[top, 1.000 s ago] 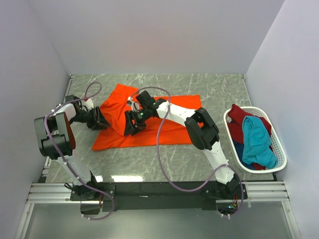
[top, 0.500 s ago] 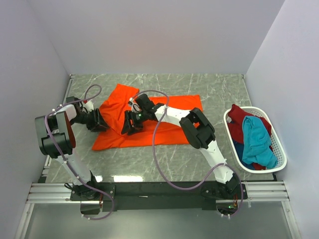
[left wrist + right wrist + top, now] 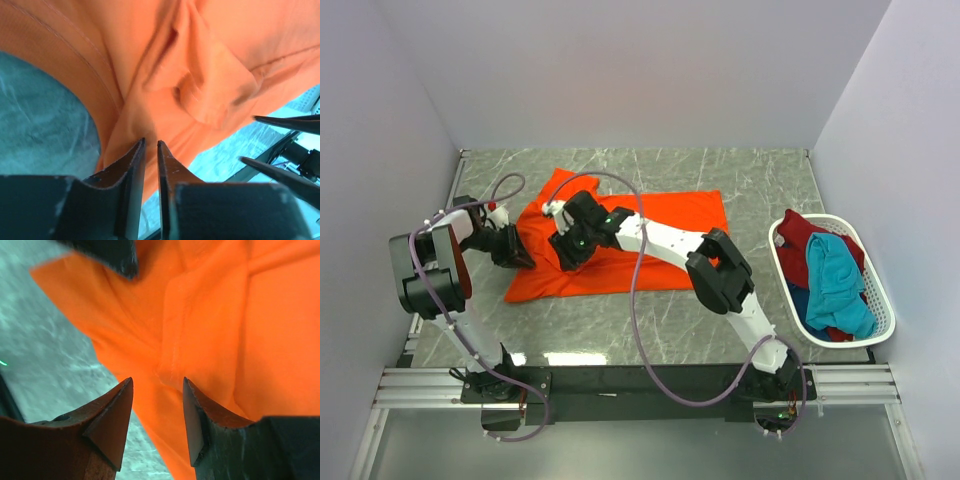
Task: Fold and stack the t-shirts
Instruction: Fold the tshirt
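Overhead, a grey-green marble-patterned table top point(image 3: 760, 190) fills the floor of a small booth. Plain pale walls point(image 3: 640, 70) close it in on the left, the far side and the right. A ribbed aluminium rail point(image 3: 430, 385) runs along the near edge, where both arm bases are bolted.

Spread on the left half of the table lies a bright orange cloth t-shirt point(image 3: 610, 275). It is mostly flat, with its left part rumpled and drawn up into folds. The left gripper point(image 3: 525, 256) sits at the shirt's left edge. In its wrist view the left gripper point(image 3: 151, 145) has its jaws pressed nearly together on a fold of the orange cloth, and marbled surface shows to the left of the fold.

The right arm reaches across the shirt, so the right gripper point(image 3: 562, 258) is over the rumpled part, just beside the left one. From the wrist, the right gripper point(image 3: 157, 385) has its jaws spread, with a raised seam of orange cloth showing between the tips and bare marble to the left.

A white plastic lattice basket point(image 3: 885, 315) stands against the right wall, well apart from the orange shirt. It holds a teal crumpled shirt point(image 3: 835, 280) on top, a dark red shirt point(image 3: 798, 240) and a blue one point(image 3: 800, 300). A thin purple cable point(image 3: 638, 300) loops over the near part of the table.
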